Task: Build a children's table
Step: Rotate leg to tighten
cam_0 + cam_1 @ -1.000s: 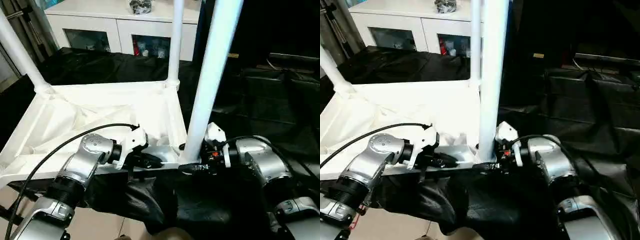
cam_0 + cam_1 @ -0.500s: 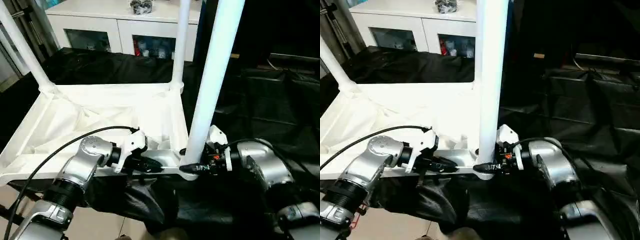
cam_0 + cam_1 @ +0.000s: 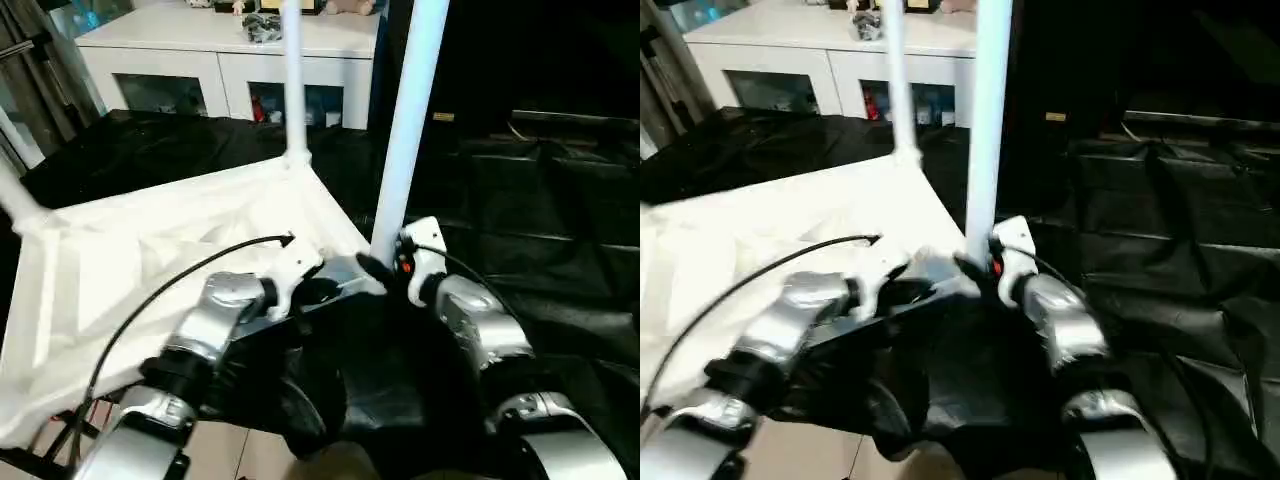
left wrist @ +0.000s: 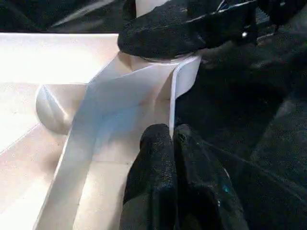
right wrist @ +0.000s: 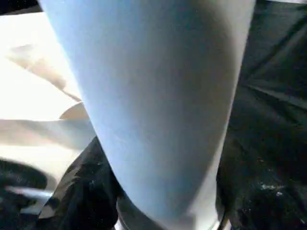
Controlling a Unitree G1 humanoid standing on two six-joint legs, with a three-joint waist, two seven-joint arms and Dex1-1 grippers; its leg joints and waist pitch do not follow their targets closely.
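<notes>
The white tabletop (image 3: 150, 250) lies upside down, ribbed side up, on black cloth. White legs stand in its corner sockets: a near one (image 3: 405, 130), a far one (image 3: 293, 80), and a third (image 3: 12, 190) at the left edge. My left gripper (image 3: 325, 290) is shut on the thin rim (image 4: 172, 96) beside the near corner, with its fingertips (image 4: 158, 139) pinching the edge. At the foot of the near leg (image 5: 158, 96), my right gripper (image 3: 385, 265) is shut around it, one black finger (image 4: 168, 28) lying against the leg just above the socket.
A white cabinet (image 3: 220, 60) with glass doors stands behind the table. Black cloth (image 3: 540, 200) covers the surface to the right and hangs over the front edge. A black cable (image 3: 180, 280) arcs over my left forearm. Pale floor shows at the lower left.
The view has shifted. The tabletop has turned, and its near corner and leg sit farther from me, with both grippers still on them. The right gripper's fingers have closed in on the leg.
</notes>
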